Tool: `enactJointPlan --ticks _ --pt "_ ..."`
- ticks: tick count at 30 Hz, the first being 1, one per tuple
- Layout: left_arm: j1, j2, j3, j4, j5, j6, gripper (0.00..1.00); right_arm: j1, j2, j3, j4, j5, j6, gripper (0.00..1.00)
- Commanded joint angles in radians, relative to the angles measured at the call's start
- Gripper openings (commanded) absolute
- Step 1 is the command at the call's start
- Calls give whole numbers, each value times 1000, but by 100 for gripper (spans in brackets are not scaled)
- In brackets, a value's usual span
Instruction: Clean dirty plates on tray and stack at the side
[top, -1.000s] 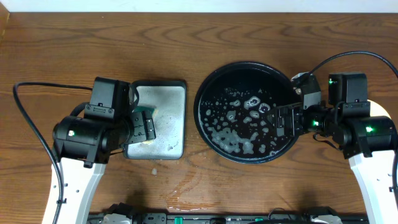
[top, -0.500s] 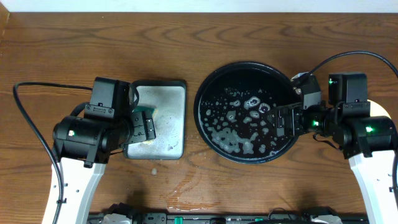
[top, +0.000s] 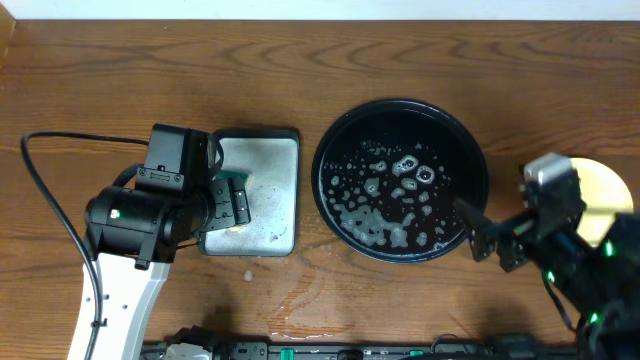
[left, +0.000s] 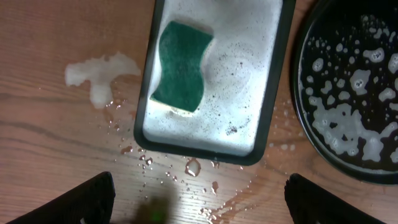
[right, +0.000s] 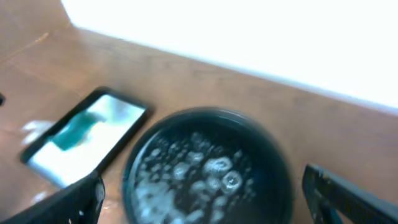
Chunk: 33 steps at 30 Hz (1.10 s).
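The black tray (top: 335, 150) stands right of centre and holds only soapy foam and water; it also shows in the left wrist view (left: 301, 74) and, blurred, in the right wrist view (right: 134, 168). A pale yellow plate (top: 603, 188) lies on the wooden table (top: 300, 80) at the far right, partly hidden by my right arm. No mint-green plate is in view. My right gripper (top: 485, 238) (right: 205, 202) is open and empty, above the tray's front right rim. My left gripper (top: 232, 205) (left: 199, 199) is open and empty, over the silver tray.
A silver-grey metal tray (top: 280, 215) (left: 273, 93) holds a green sponge (left: 181, 65) and soapy water. A blob of foam (left: 93, 71) and water drops (left: 193, 167) lie on the wood by it. A black cable (top: 40, 190) loops at the left.
My right arm has pulled back from over the black tray toward the front right corner and turned. The yellow plate now shows behind it. The left arm has not moved.
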<state>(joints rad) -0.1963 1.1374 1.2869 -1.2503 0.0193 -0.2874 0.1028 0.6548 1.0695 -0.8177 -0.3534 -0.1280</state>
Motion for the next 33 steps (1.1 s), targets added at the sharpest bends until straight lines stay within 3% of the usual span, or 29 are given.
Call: enactJointPlan --ticks 1,17,22,33 --pt "4 3 5 -3 -12 -1 88 5 -117 -206 147 72 -110 99" --pt "4 3 5 -3 -13 -1 88 3 -619 -977 690 32 -108 99" --pt "4 3 5 -3 -12 -1 88 3 -651 -1065 827 27 -94 99" --pt "4 3 5 -3 -13 -1 88 10 -650 -1064 792 27 -93 99"
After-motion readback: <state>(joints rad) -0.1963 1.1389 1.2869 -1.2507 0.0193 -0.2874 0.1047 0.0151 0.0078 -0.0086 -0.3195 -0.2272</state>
